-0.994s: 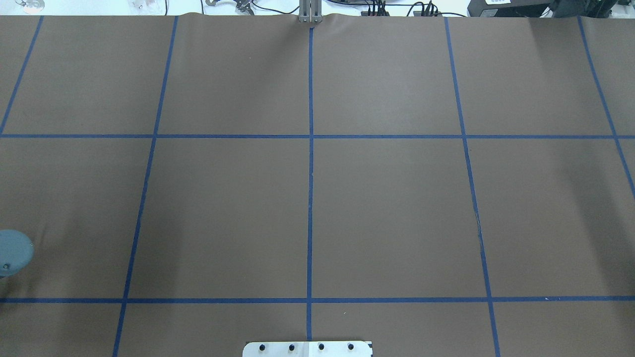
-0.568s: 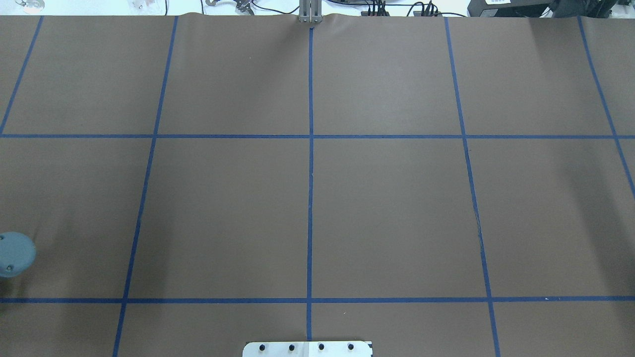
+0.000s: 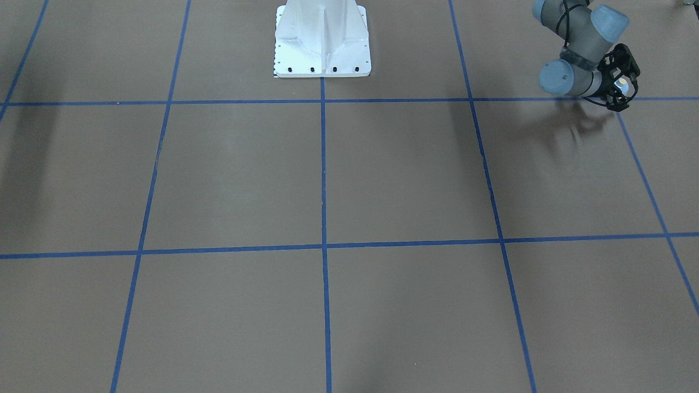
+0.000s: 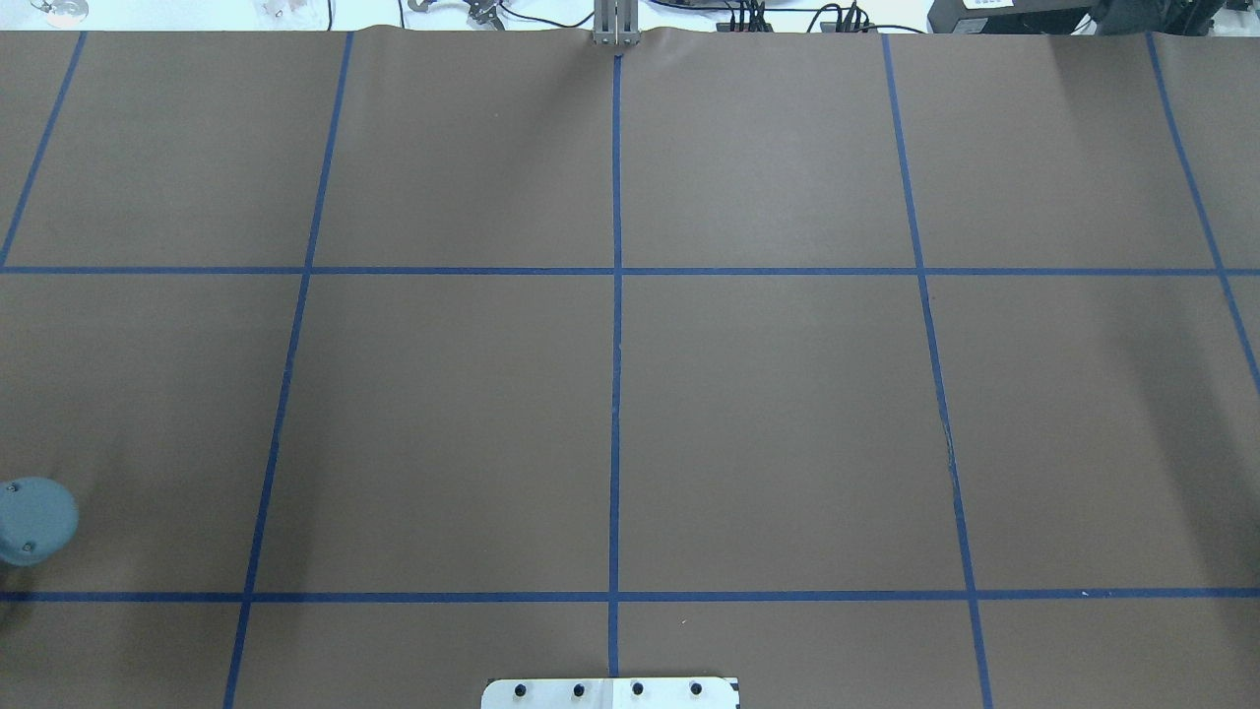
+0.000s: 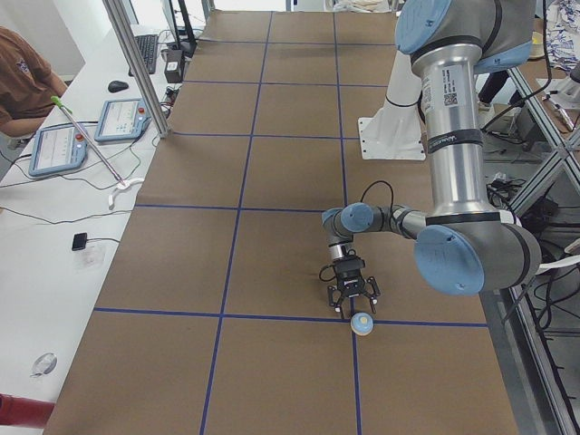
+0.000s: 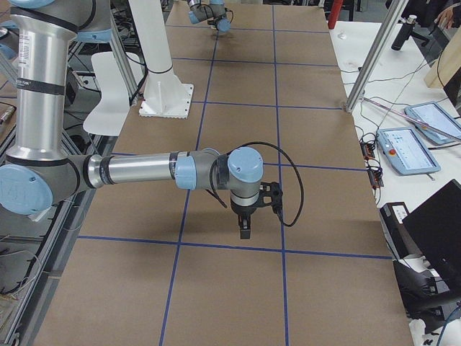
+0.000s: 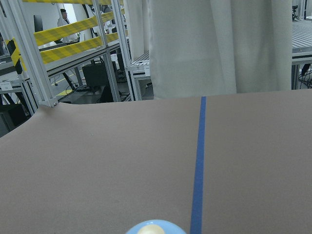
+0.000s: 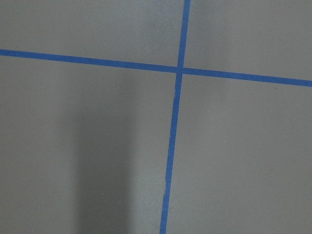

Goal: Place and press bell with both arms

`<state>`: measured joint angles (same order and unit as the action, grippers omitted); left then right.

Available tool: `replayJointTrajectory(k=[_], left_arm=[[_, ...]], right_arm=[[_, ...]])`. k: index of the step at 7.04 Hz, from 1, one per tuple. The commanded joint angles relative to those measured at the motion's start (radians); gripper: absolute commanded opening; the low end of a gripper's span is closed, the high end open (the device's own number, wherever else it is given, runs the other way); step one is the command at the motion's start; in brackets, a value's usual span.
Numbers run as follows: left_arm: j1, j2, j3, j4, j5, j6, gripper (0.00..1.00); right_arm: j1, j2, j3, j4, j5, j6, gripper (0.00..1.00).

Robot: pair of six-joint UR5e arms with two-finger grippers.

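Note:
The light-blue bell (image 5: 362, 323) with a cream button sits on the brown table near my left end. It also shows in the front view (image 3: 621, 83) and at the bottom edge of the left wrist view (image 7: 155, 227). My left gripper (image 5: 355, 306) is low over the table right behind the bell. In the front view, the left gripper (image 3: 627, 86) looks open, with its fingers spread on either side of the bell. My right gripper (image 6: 245, 228) points down over the table. It shows only in the right side view, so I cannot tell its state.
The white pedestal (image 3: 322, 38) stands at the robot's edge of the table. Blue tape lines (image 4: 615, 394) divide the brown cover into squares. One joint cap of the left arm (image 4: 35, 522) shows at the overhead view's left edge. Tablets (image 5: 59, 145) and a person (image 5: 18, 72) are beside the table.
The left arm's blue joint cap at the overhead view's left edge moved steadily down and a little right. Nothing else on the table changed.

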<state>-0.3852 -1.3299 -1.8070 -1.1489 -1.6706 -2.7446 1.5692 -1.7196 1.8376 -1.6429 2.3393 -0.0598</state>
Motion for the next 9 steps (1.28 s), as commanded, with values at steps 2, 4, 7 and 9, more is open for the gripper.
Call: replayJointTrajectory(k=[2, 4, 7, 9], left_arm=[[0.023, 0.000, 0.037, -0.025, -0.001, -0.030, 1.00], [0.045, 0.000, 0.037, -0.025, -0.005, -0.046, 1.00], [0.054, 0.000, 0.051, -0.025, -0.005, -0.050, 1.00], [0.086, 0.000, 0.078, -0.028, -0.005, -0.088, 0.92]], right_arm=[[0.000, 0.000, 0.000, -0.002, 0.002, 0.000, 1.00], [0.000, 0.002, 0.000, -0.002, 0.002, 0.002, 1.00], [0.000, 0.002, 0.002, -0.002, 0.002, 0.002, 1.00], [0.000, 0.002, 0.002, -0.002, 0.006, 0.002, 1.00]])
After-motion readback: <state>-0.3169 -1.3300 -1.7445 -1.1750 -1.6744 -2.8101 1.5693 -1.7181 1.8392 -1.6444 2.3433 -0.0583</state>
